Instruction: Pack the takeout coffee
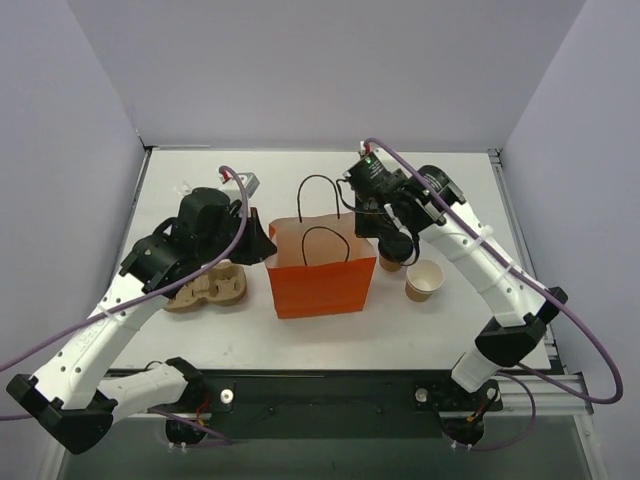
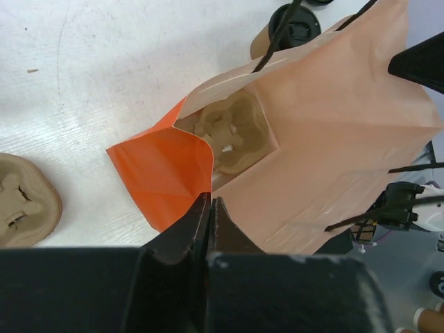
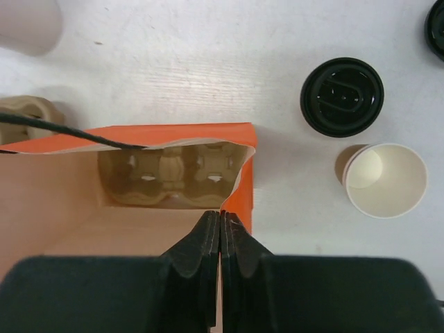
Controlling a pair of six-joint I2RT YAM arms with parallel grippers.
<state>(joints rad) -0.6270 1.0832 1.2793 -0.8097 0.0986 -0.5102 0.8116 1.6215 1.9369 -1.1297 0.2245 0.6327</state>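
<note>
Now, takeout coffee [image 3: 341,96], beside orange bag [image 1: 322,285]

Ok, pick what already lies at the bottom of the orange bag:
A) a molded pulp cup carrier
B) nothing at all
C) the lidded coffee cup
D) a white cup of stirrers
A: the right wrist view looks down into the orange bag and shows a tan pulp carrier at its bottom, while the takeout coffee stands outside on the table next to the lidless cup.
</note>
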